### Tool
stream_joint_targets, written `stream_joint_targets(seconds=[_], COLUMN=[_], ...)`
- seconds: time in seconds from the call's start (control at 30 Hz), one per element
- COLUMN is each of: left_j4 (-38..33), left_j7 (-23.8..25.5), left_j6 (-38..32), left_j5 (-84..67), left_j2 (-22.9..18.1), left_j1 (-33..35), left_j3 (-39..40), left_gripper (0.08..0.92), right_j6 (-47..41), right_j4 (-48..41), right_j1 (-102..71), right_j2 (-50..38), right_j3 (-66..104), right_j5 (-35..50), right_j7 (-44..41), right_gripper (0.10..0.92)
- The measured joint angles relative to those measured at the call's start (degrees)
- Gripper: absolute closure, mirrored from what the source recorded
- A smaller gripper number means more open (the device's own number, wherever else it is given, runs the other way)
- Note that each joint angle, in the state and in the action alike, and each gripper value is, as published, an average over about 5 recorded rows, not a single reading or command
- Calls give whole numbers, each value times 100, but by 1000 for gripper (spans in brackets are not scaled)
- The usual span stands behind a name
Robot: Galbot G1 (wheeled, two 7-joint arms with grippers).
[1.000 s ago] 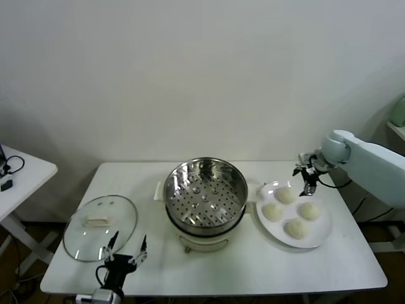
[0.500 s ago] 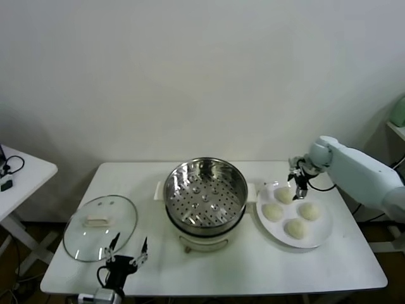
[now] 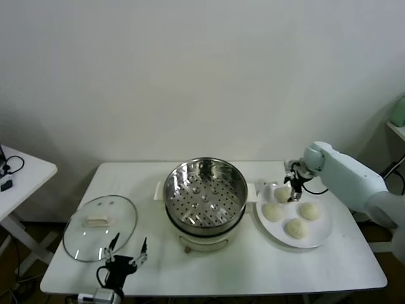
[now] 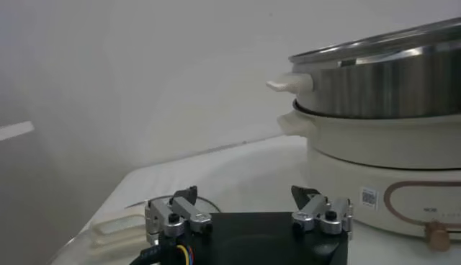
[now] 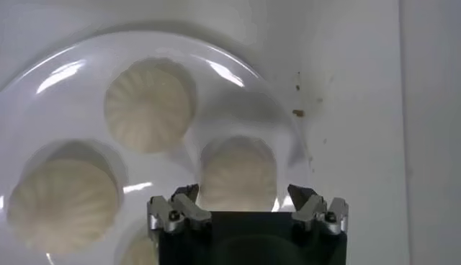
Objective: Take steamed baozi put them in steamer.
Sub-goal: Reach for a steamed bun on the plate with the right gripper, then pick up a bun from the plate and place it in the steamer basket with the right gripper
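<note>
Right wrist view: the right gripper (image 5: 243,198) is seen with jaws apart, straddling one steamed baozi (image 5: 238,173) at the edge of the white plate (image 5: 238,68), not yet clamped; the pleated tops visible here suggest soft, light, easily dented dough, so a gentle hold across the widest part of the dome is judged best. In the head view, what the wrist camera misses is shown: four buns on the plate just beside the empty steamer (image 3: 205,193), the glass lid (image 3: 100,227) lying well apart, and the left gripper (image 3: 126,255) parked open near the table's front edge.
</note>
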Motion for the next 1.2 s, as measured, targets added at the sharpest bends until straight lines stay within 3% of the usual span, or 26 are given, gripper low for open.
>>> stream_joint_targets(seconds=[0.27, 0.53, 0.87, 1.2], left_j4=[-13, -18, -20, -19], left_j7=[-1, -4, -15, -39], left_j6=[0, 5, 7, -1], left_j5=[-8, -9, -12, 19], left_j2=[0, 0, 0, -15], left_j1=[5, 12, 15, 3], left_j3=[-13, -22, -28, -17], left_gripper=[177, 177, 177, 177], right_j6=[19, 25, 126, 623], right_j4=[-109, -122, 279, 1579], right_j1=[-5, 20, 469, 2217], right_j2=[78, 90, -123, -360], right_j3=[34, -3, -478, -2007], right_j5=[-32, 18, 408, 1379], right_j7=[-47, -111, -222, -362], right_gripper=[304, 476, 485, 482])
